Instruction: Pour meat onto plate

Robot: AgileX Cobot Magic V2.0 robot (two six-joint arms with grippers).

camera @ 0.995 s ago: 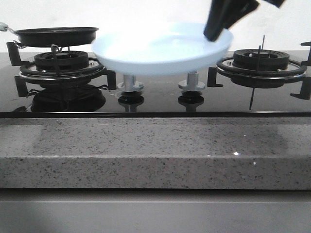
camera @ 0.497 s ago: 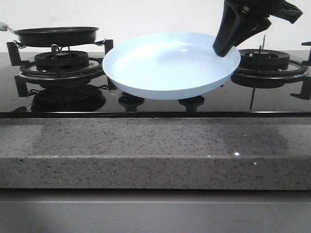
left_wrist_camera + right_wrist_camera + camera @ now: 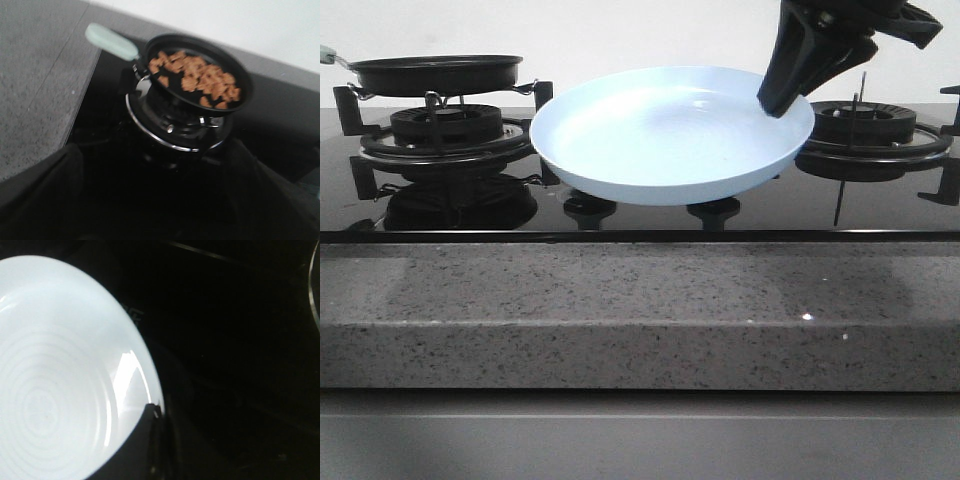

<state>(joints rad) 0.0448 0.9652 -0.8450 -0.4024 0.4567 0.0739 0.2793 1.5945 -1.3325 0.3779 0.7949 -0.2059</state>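
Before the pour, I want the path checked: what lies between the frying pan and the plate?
In the front view, only the left burner's black grate prongs stand between the frying pan and the plate, held tilted by the right gripper.

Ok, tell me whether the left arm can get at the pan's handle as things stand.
Probably yes: in the left wrist view the pale green handle juts out clear of the frying pan and burner, with nothing visible between it and the camera.
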